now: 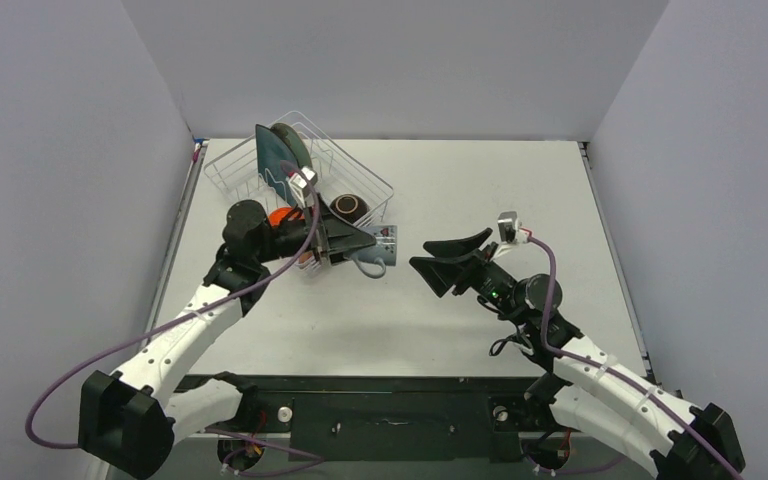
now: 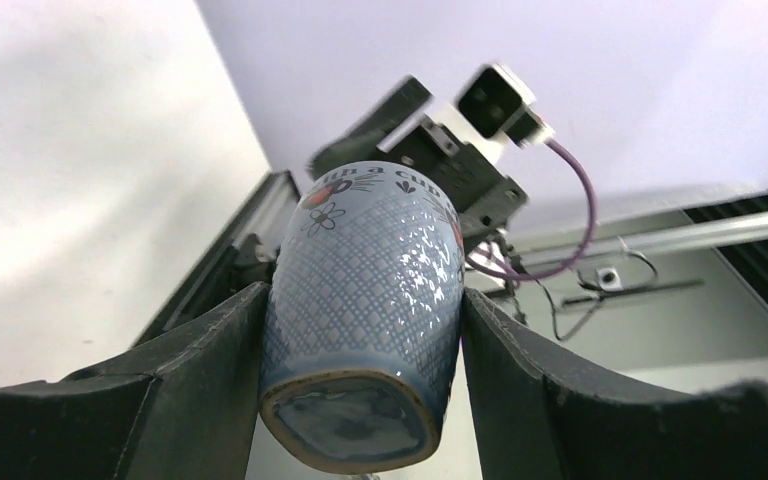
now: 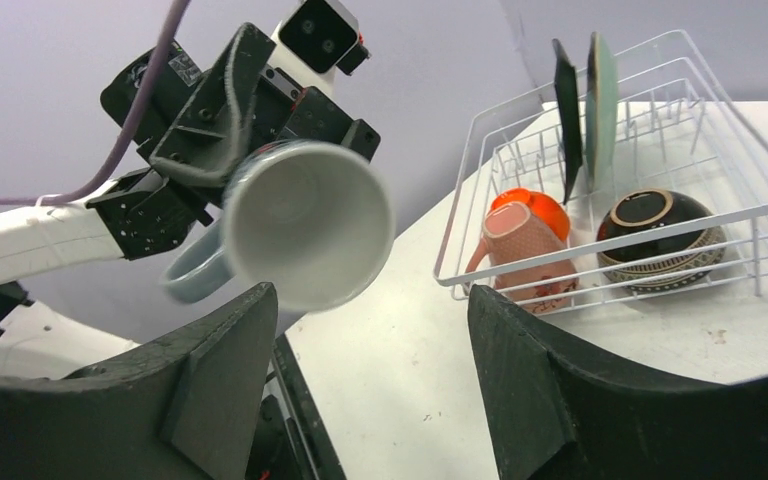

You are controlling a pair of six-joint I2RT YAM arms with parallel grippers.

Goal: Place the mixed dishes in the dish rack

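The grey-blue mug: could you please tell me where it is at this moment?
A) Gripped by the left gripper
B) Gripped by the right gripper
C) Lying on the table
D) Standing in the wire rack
A: the grey-blue mug sits clamped between the two fingers of the left gripper, clear of the wire rack, while the right gripper stands open and empty.

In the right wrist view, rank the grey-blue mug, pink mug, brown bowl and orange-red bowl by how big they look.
1. grey-blue mug, though it is nearest the camera.
2. brown bowl and pink mug: about alike, not ranked.
3. orange-red bowl, partly hidden behind the pink mug.
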